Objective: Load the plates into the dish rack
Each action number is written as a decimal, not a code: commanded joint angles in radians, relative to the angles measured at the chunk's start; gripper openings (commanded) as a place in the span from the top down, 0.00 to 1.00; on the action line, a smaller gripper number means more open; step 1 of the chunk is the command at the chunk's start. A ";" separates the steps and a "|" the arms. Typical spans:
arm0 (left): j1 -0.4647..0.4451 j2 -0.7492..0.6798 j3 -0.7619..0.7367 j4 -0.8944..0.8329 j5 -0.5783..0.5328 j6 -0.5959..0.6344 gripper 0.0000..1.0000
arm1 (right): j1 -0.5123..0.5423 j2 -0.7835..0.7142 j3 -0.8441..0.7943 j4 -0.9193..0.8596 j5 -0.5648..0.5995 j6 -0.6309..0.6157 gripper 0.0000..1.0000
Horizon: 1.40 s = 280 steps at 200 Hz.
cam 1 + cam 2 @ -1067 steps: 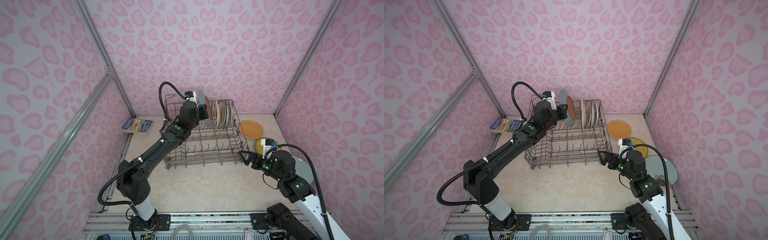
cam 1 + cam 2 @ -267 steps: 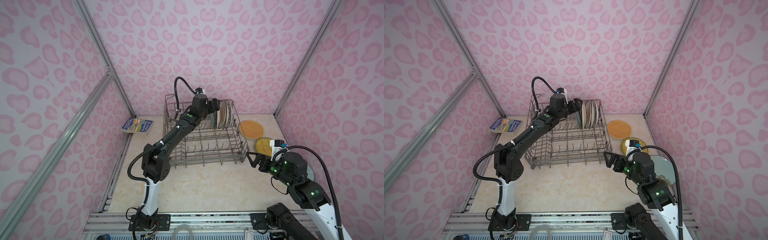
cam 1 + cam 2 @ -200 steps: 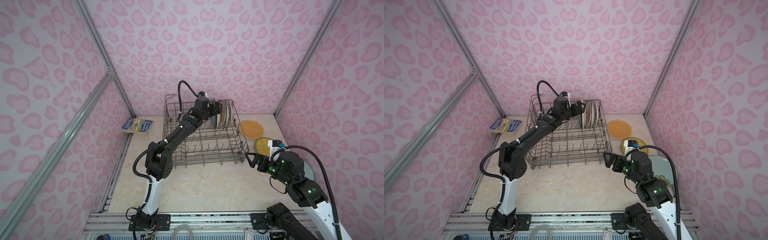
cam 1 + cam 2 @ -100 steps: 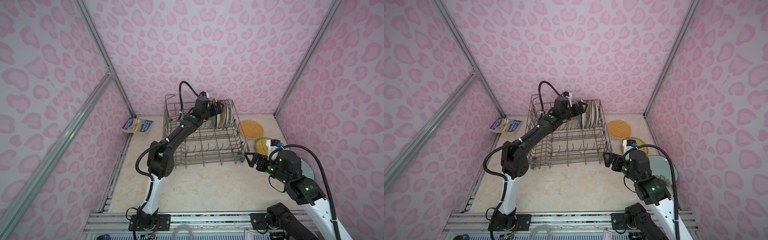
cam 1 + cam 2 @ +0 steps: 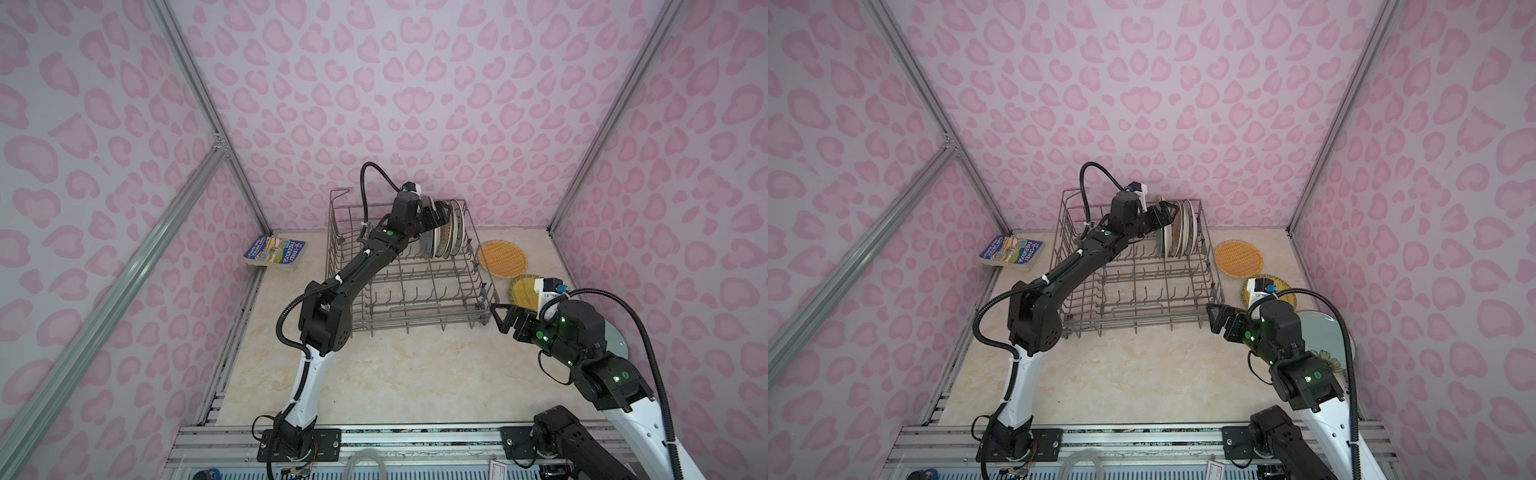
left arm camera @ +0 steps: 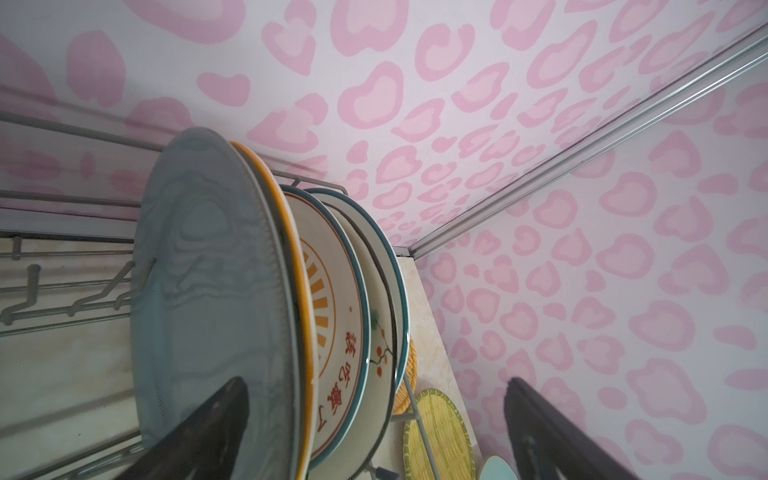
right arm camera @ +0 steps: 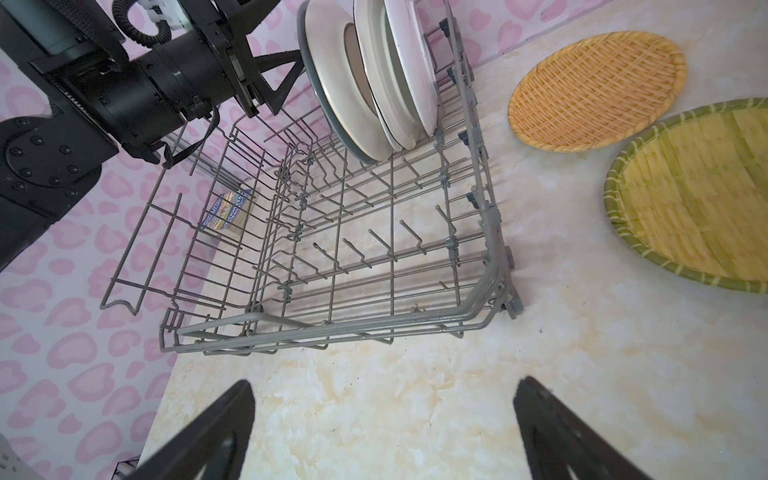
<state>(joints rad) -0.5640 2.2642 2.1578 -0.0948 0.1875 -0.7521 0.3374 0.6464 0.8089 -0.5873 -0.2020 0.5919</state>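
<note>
The grey wire dish rack (image 5: pixel 415 322) (image 5: pixel 1133 323) (image 7: pixel 332 328) holds several plates upright at its far right corner. The grey-blue plate (image 6: pixel 208 291) (image 5: pixel 426 245) is nearest my left gripper (image 5: pixel 436 216) (image 5: pixel 1163 216) (image 6: pixel 376 380), which is open, one finger in front of that plate. Behind it stand an orange-rimmed plate (image 6: pixel 297 266) and two dark-rimmed white plates (image 6: pixel 374 299). An orange woven plate (image 5: pixel 502 258) (image 7: pixel 594 91), a yellow woven plate (image 5: pixel 523 291) (image 7: pixel 698 199) and a pale blue-green plate (image 5: pixel 1325 336) lie on the table. My right gripper (image 5: pixel 505 318) (image 5: pixel 1219 318) (image 7: pixel 384 383) is open and empty.
A blue paperback book (image 5: pixel 275 252) (image 5: pixel 1012 252) lies by the left wall. The rack's near rows of tines (image 7: pixel 374 249) hold nothing. Pink patterned walls close in on three sides. My right arm covers part of the pale blue-green plate.
Five seconds ago my left gripper held the grey-blue plate above the rack; it now stands in the rack and the jaws are off it. Over the last second both arms barely moved.
</note>
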 commanded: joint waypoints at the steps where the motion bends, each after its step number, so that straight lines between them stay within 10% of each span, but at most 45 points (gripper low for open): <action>1: 0.000 -0.005 0.022 0.028 0.007 0.006 0.02 | 0.001 0.003 0.016 0.031 0.009 0.001 0.03; 96: 0.042 -0.434 -0.326 0.001 -0.048 0.125 0.03 | -0.024 0.104 0.033 0.114 0.059 0.013 0.03; 219: 0.168 -1.189 -0.895 -0.004 0.160 0.230 0.03 | -0.539 0.338 -0.128 0.405 -0.172 0.181 0.04; 280: 0.170 -1.435 -1.151 0.000 0.336 0.268 0.03 | -0.677 0.282 -0.196 0.210 0.023 0.271 0.03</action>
<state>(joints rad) -0.3950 0.8932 1.0855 -0.1169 0.4339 -0.5072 -0.3206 0.9554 0.6094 -0.2657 -0.3187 0.8158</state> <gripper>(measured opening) 0.972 0.971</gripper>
